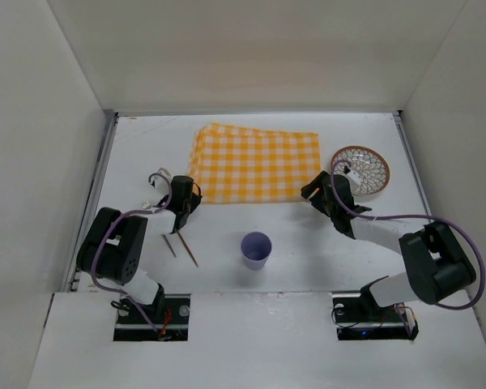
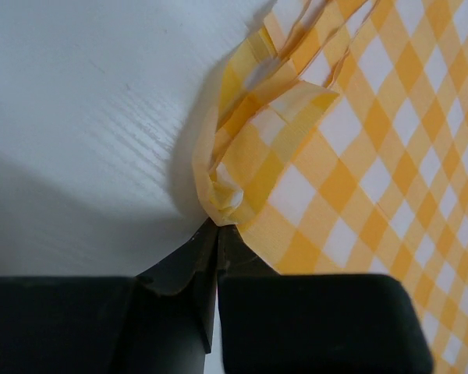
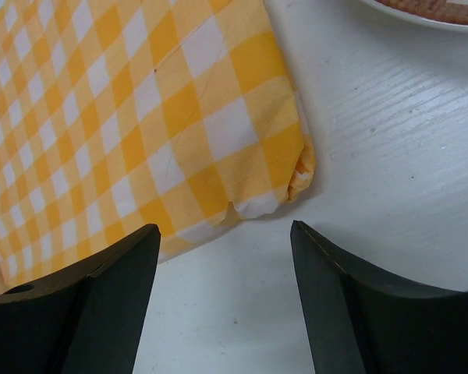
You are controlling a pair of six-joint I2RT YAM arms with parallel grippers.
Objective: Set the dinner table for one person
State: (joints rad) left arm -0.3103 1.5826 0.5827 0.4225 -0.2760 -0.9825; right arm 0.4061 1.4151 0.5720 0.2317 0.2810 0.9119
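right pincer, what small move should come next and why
Probably ease the right pincer forward and down so it straddles the cloth corner: its jaws stand open just short of it, while the left pincer is shut on the other near corner.

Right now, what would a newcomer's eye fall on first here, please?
The yellow checked cloth lies far-middle on the dinner table, its near left corner bunched in the shut left gripper. The right gripper hangs open at the near right corner. A purple cup stands nearer the arms, a patterned plate at far right.
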